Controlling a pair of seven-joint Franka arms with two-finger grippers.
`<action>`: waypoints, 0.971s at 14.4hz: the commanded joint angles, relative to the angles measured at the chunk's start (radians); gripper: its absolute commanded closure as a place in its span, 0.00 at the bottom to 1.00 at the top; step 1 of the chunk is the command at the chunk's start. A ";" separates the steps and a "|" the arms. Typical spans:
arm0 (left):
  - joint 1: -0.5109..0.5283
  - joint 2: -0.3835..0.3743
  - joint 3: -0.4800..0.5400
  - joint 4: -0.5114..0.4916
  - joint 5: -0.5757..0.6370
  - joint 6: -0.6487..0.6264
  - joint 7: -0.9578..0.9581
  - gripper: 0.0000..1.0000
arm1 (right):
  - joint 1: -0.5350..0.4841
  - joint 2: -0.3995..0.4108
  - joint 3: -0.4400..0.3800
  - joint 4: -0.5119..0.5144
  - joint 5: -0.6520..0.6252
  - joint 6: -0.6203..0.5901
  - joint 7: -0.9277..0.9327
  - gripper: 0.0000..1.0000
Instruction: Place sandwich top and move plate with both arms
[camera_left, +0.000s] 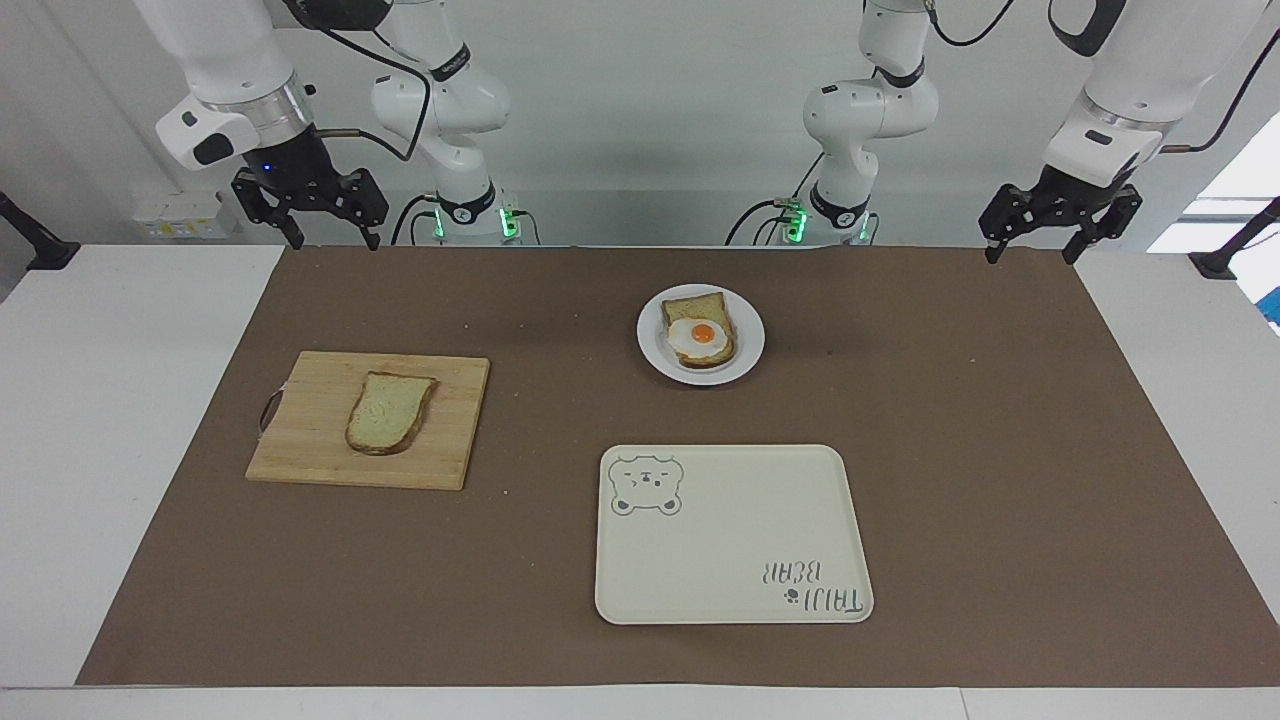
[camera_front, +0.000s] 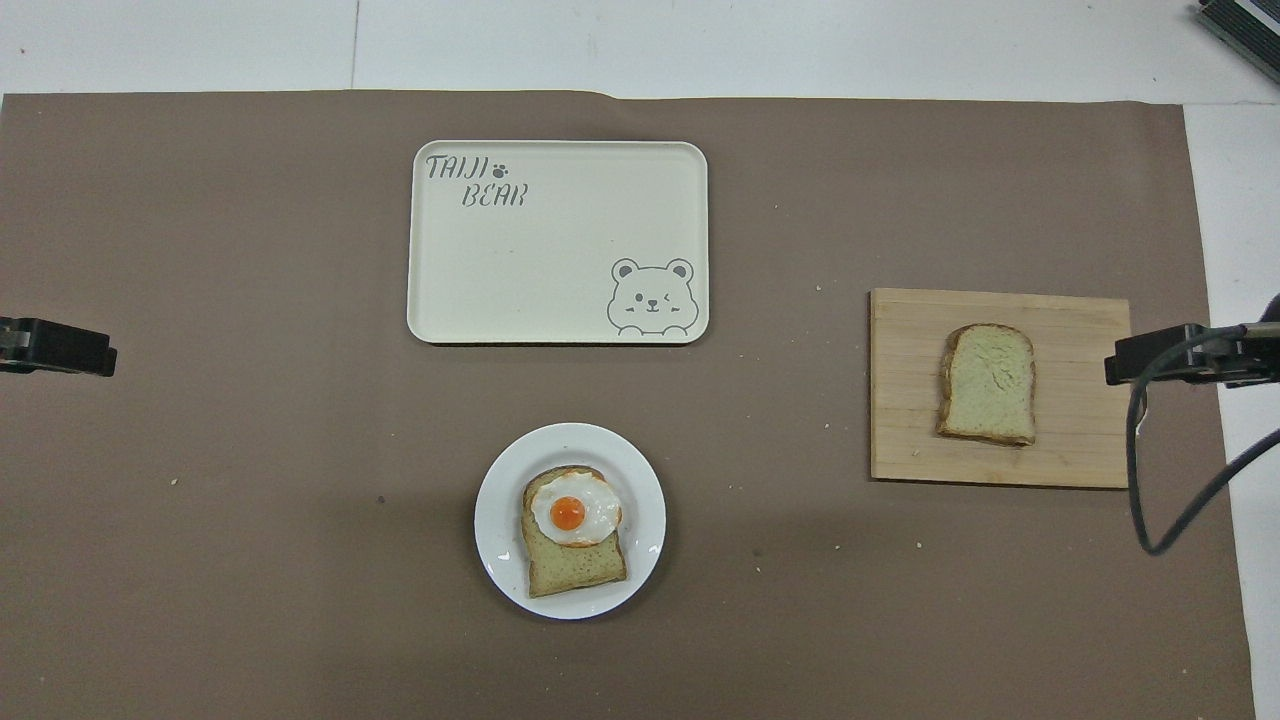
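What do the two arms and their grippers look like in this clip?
Both arms are white and rounded, with black joint rings and green lights at their bases. The right gripper and left gripper are black, two-fingered linkages. Black cables loop along each arm.

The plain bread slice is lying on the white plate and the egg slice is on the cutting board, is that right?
Not quite. The plain bread slice lies on the wooden cutting board, and the egg slice sits on the white plate: you have them swapped. The facing view shows both plainly.
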 joint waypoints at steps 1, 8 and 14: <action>0.017 -0.024 -0.010 -0.024 0.014 0.011 -0.005 0.00 | -0.012 -0.008 0.007 -0.009 -0.012 0.002 -0.018 0.00; 0.017 -0.024 -0.010 -0.024 0.014 0.011 -0.005 0.00 | -0.020 -0.008 0.007 -0.008 -0.012 0.002 -0.020 0.00; 0.017 -0.024 -0.010 -0.024 0.014 0.011 -0.005 0.00 | -0.022 -0.008 0.007 -0.009 -0.012 0.000 -0.020 0.00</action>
